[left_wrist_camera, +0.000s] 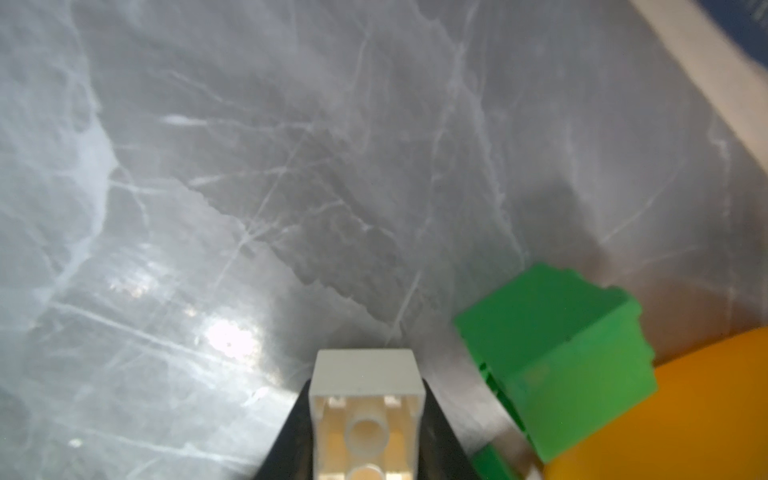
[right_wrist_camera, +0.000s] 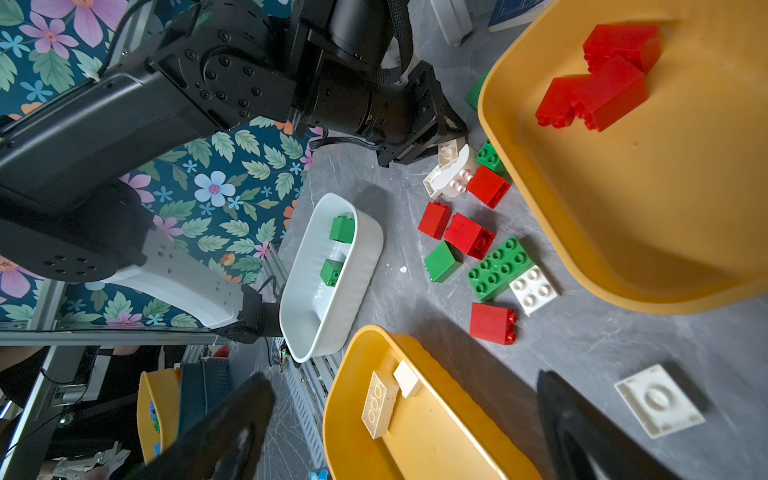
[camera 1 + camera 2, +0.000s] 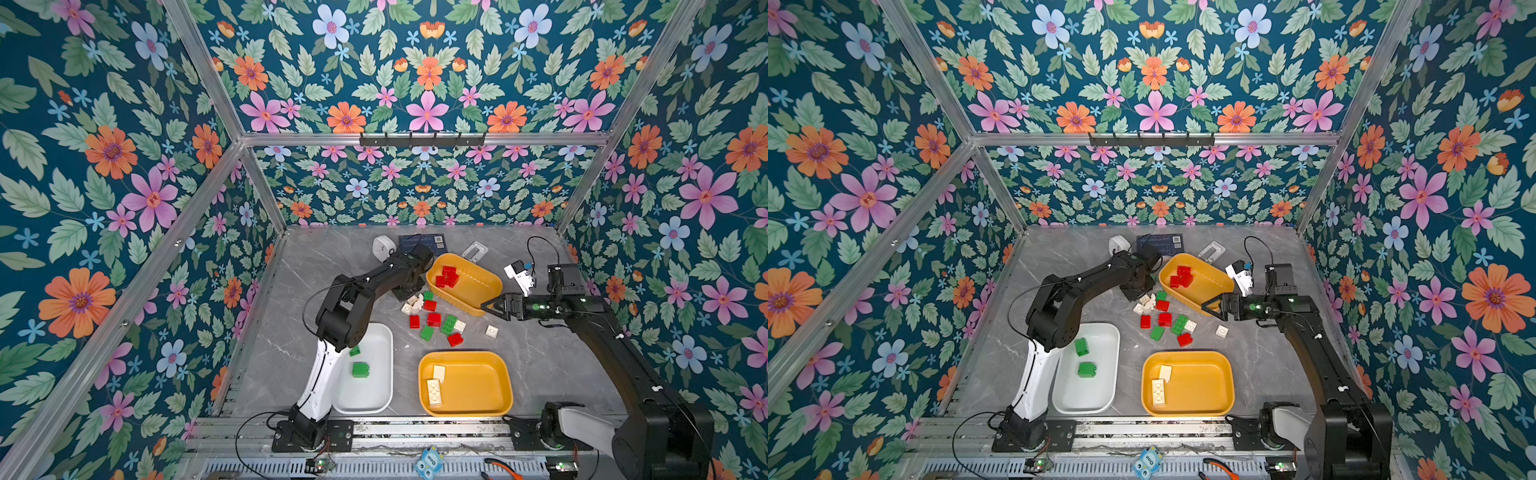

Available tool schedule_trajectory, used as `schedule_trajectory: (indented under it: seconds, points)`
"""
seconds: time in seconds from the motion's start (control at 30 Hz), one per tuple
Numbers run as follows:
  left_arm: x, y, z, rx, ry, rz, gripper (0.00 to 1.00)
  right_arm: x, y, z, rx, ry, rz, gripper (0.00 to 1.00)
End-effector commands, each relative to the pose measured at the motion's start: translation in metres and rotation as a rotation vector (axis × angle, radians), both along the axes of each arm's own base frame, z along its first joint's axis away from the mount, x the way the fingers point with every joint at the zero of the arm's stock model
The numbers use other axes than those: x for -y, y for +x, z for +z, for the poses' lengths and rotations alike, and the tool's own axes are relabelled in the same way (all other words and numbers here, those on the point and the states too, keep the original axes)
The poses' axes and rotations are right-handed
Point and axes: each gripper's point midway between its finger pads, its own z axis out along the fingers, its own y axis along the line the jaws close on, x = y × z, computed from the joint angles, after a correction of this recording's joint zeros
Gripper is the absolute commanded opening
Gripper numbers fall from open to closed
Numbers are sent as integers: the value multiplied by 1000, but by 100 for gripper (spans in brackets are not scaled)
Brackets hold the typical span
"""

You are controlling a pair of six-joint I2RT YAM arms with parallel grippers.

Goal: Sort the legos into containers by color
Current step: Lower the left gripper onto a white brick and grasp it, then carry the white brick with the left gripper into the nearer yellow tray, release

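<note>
Beside the far yellow tub [image 3: 478, 286], the left fingers [image 1: 291, 436] are clamped on a cream brick [image 1: 365, 374] — it juts past their tips, hollow underside towards the wrist camera. A green brick [image 1: 561, 353] lies just beside it; a careless lift could knock that, or the cream one may twist loose before reaching the near yellow tub [image 3: 478, 386], where two cream bricks [image 3: 434, 390] lie. The right fingers [image 2: 582, 432] hang spread apart, empty.

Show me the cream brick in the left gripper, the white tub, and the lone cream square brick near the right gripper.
held cream brick [image 1: 365, 374]: left wrist view, plain side wall.
white tub [image 3: 368, 395]: in a top view, bare floor.
lone cream square brick [image 3: 492, 331]: in a top view, centre of upward face.
</note>
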Motion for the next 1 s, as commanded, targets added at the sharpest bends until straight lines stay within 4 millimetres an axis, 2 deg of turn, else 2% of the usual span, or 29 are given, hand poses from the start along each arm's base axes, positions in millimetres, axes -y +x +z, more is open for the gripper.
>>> schedule_trajectory:
  seconds: [0.0, 0.13, 0.23, 0.43, 0.5, 0.67, 0.77, 0.97]
  points:
    - [-5, 3, 24, 40, 29, -35, 29, -1, 3, 4, 15, 8, 4, 99]
    - [-5, 4, 59, 101, 40, -101, 29, -1, 4, 5, 17, 4, 2, 99]
    - [6, -10, 81, 130, 33, -208, 29, -1, 4, 5, 16, 4, 3, 99]
    - [44, -72, 119, 167, -6, -478, 28, 1, 4, 5, 17, -5, -6, 99]
    - [57, -103, 127, 165, -36, -565, 28, 1, 4, 4, 15, -8, -8, 99]
    - [77, -170, 129, 145, -117, -689, 26, 2, 5, 3, 16, -18, -14, 99]
    - [84, -205, 122, 129, -175, -719, 26, 2, 4, 0, 13, -21, -16, 99]
    - [97, -254, 100, 88, -267, -785, 25, 3, 0, -10, 3, -24, -25, 99]
